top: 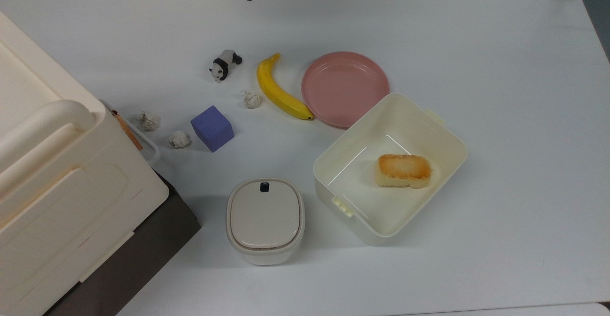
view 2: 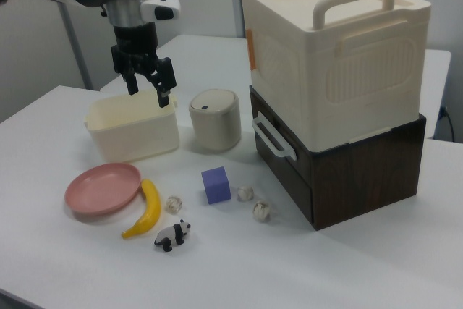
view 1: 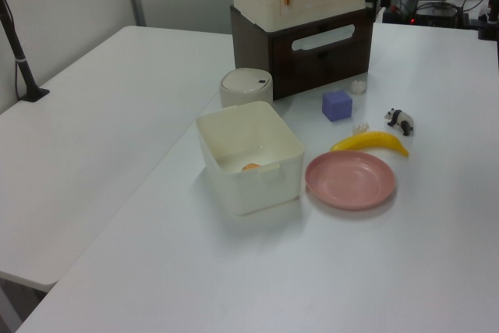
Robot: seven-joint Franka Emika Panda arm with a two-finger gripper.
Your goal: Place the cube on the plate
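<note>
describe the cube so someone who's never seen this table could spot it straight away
Start at the big cream container stacked on a dark brown base. On the white table just in front of its handle lie two crumpled paper balls, and the cube sits right beside them, toward the banana. It is the one blue-purple, sharp-edged block among round or curved things.

White table point(top: 476, 44): cube point(top: 212, 128), plate point(top: 345, 88), banana point(top: 281, 90), panda point(top: 225, 65).
</note>
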